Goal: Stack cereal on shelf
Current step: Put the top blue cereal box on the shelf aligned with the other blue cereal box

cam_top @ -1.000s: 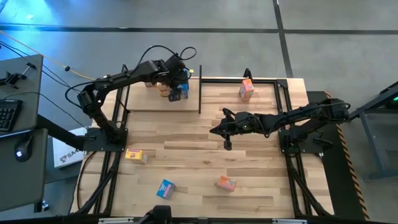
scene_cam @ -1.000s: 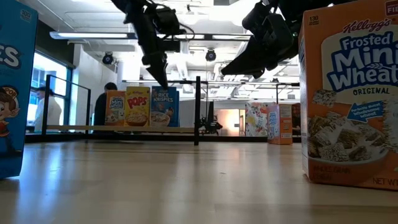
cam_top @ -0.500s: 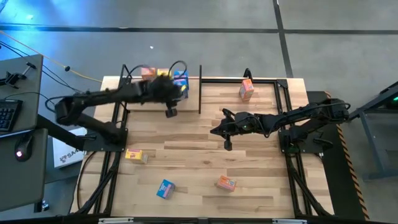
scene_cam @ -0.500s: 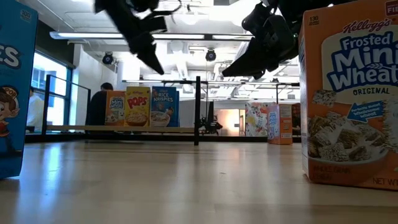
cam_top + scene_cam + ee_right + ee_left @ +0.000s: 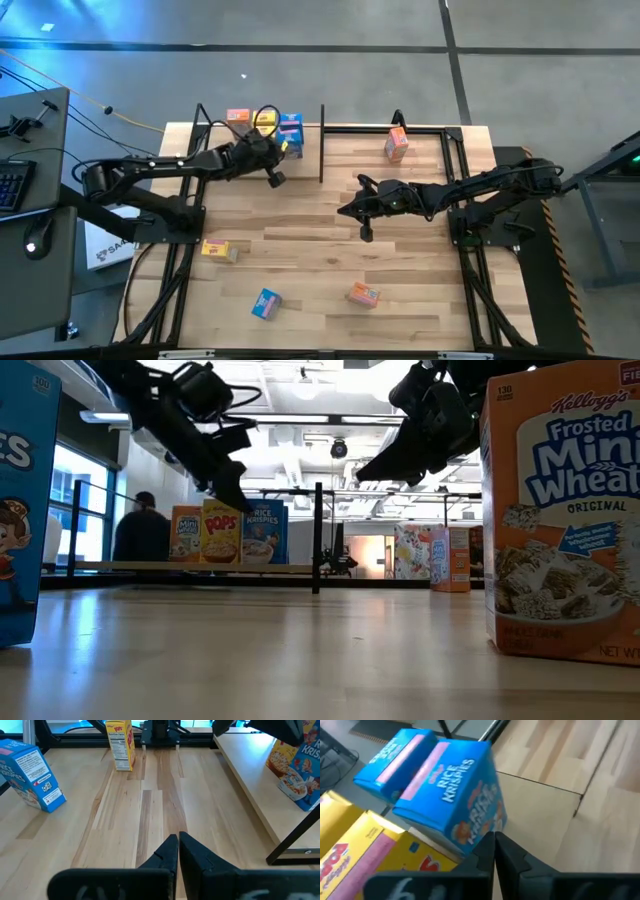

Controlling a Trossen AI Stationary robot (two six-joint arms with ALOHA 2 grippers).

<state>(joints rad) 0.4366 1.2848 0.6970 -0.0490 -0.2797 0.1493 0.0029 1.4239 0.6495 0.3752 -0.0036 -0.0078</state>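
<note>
Rice Krispies box [image 5: 445, 795], Pops box [image 5: 221, 530], possibly Mini-Wheats [image 5: 185, 532]

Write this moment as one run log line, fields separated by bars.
left gripper: shut, empty, beside shelf | right gripper: shut, empty, mid-table | shelf: five boxes standing

Nine cereal boxes are visible in total. Five stand on the shelf [image 5: 215, 160] at about eleven o'clock: one orange box [image 5: 238, 117], two yellow boxes [image 5: 264, 119], two blue boxes [image 5: 291, 127]. Four are off it: two orange [image 5: 396, 144] [image 5: 364, 294], one yellow [image 5: 219, 250], one blue [image 5: 266, 303]
</note>
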